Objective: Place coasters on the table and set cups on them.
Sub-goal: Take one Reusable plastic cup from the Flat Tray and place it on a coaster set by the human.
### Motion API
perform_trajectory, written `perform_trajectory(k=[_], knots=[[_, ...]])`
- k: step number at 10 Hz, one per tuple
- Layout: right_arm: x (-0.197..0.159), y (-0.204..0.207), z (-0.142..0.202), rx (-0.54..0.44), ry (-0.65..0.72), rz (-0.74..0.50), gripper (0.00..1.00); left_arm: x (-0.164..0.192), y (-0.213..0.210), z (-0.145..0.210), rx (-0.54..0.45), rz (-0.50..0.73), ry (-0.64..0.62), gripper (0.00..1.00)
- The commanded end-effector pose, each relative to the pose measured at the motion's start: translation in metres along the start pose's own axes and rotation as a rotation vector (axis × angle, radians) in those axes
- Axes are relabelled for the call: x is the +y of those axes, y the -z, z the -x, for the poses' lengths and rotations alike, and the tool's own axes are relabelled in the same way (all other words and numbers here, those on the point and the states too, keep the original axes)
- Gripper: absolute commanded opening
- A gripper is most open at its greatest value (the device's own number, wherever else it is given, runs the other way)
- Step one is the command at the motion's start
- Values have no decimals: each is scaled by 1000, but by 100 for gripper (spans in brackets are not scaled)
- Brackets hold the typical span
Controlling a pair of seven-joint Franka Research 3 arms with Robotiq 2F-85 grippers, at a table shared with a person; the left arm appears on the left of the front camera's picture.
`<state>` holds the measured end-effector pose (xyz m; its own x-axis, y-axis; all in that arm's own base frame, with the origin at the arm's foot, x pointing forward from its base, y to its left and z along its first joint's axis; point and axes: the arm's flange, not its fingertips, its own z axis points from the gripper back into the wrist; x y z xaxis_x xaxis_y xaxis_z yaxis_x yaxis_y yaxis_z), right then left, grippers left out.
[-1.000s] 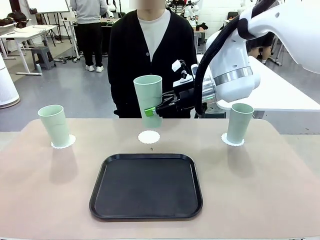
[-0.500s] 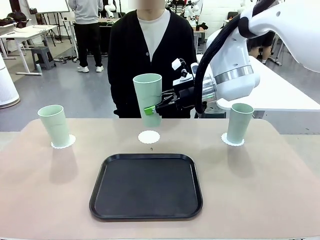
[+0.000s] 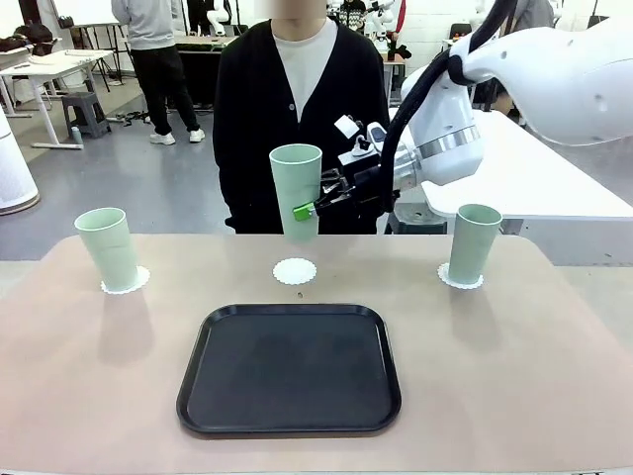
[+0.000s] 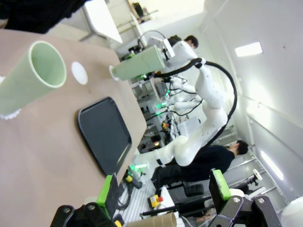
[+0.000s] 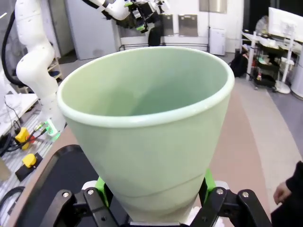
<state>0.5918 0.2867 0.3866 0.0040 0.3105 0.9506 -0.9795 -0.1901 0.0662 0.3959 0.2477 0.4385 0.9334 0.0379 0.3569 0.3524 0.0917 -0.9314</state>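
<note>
My right gripper [image 3: 309,209] is shut on a mint-green cup [image 3: 296,191], holding it upright in the air above a bare white coaster [image 3: 295,270] at the table's far middle. In the right wrist view the cup [image 5: 147,123] sits between the green pads [image 5: 208,182]. A second cup [image 3: 107,247] stands on a coaster [image 3: 126,282] at the far left, a third cup [image 3: 473,242] on a coaster [image 3: 460,281] at the far right. My left gripper [image 4: 163,189] is open and off the table's side, with the left cup [image 4: 33,78] and the bare coaster [image 4: 79,73] ahead of it.
A black tray [image 3: 290,368] with nothing on it lies on the beige table [image 3: 534,396] near the front middle. A person in a black cardigan [image 3: 255,109] stands at the far edge, right behind the held cup. A white table [image 3: 554,188] stands at the back right.
My right gripper has drifted slightly with the cup. The other cups, coasters and tray have stayed in place.
</note>
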Motion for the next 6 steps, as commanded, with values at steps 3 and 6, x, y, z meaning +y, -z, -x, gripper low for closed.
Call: perform_trajectory(k=[3, 6], knots=[[-46, 6, 12, -10, -41, -12, 83, -2, -2, 0, -4, -5, 5, 100], [-60, -4, 31, -14, 20, 49, 83, -2, -2, 0, -4, -5, 5, 100]])
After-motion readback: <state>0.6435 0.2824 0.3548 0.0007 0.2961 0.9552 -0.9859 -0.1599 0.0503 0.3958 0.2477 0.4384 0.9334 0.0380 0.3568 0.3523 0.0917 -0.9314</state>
